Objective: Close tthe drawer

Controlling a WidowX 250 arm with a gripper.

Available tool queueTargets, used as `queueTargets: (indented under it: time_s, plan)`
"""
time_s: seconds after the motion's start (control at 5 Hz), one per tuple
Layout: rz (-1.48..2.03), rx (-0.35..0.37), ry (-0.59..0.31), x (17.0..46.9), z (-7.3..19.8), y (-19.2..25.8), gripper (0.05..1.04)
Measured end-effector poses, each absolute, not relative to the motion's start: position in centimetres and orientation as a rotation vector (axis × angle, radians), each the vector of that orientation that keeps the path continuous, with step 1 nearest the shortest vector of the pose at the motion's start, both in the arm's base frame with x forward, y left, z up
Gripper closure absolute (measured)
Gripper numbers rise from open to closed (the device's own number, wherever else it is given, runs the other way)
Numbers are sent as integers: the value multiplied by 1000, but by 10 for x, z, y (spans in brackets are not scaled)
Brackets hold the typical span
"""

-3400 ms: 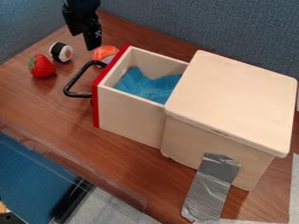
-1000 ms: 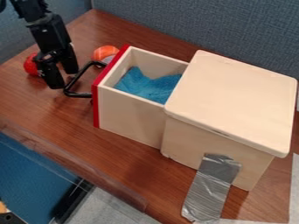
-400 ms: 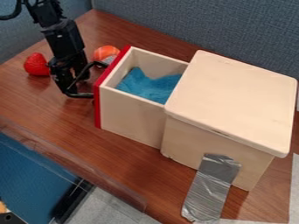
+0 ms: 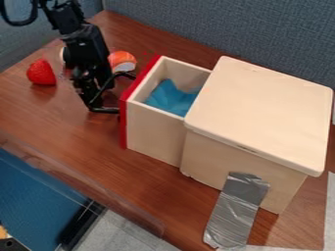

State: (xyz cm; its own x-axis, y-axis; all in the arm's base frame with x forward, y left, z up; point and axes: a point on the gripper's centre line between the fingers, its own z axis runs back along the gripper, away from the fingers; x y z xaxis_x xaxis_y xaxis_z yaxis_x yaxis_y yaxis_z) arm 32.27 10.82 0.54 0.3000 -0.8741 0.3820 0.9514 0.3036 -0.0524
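At the drawer's handle (image 4: 107,110): one black gripper (image 4: 103,98), fingers wide apart. One drawer (image 4: 154,130), red-fronted, standing partly out of its wooden box (image 4: 262,112); blue cloth (image 4: 171,100) within. On the table (image 4: 72,142), one strawberry (image 4: 41,72). On the box's side, grey tape (image 4: 235,211).

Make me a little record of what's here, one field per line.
Container: pale wooden box
Drawer: red-fronted drawer, partly open
Inside drawer: blue cloth
Handle: black handle on the drawer's front
Robot: black end effector at the handle
Toys: strawberry; orange-and-white piece
Tape: grey strip on box's side
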Motion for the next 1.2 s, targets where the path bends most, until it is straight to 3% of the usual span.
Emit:
queueTargets:
  time_s: [0.6,1.2]
  plan:
    - [-1256,-387,-306,332,7,46,82]
    - [-1279,-455,-313,331,10,14,82]
